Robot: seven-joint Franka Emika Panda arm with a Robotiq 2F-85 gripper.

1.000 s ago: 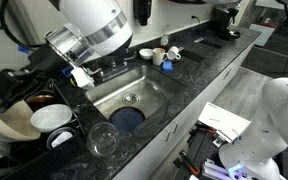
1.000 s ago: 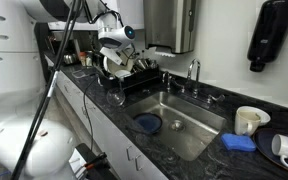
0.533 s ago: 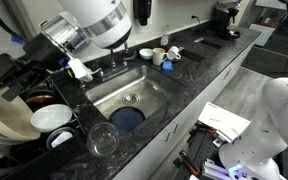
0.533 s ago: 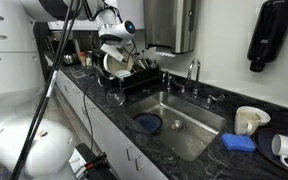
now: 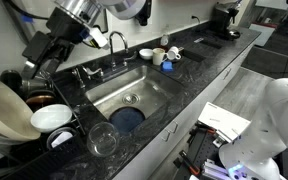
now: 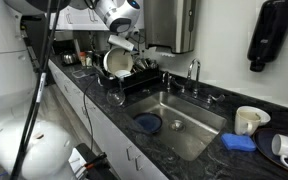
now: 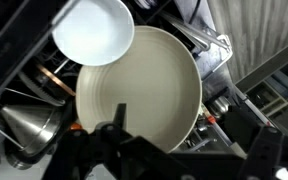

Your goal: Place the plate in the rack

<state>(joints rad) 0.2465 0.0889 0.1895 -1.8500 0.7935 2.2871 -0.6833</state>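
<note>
The plate (image 6: pixel 117 63) stands on its edge in the rack (image 6: pixel 142 82), at the end of the desk (image 6: pixel 94 105) beside the sink (image 6: pixel 184 118). In the wrist view the plate (image 7: pixel 139 90) fills the middle of the picture, its cream face toward the camera and leaning a little. A smaller white bowl (image 7: pixel 94 30) overlaps its upper rim.

The claw (image 5: pixel 39 60) hangs above the rack with its fingers (image 7: pixel 118 120) spread wide apart. Nothing is between them, and in an exterior view there is a gap between the claw and the top edge of the plate.

In an exterior view the white bowl (image 5: pixel 52 118) is in the rack near a clear glass (image 5: pixel 102 140) that stands on the desk. A dark blue dish (image 5: pixel 127 118) lies in the sink basin. Behind the sink there are small cups (image 5: pixel 149 52). At the lower right, below the desk edge, lie printed sheets (image 5: pixel 224 122), but the print is too small to read.
</note>
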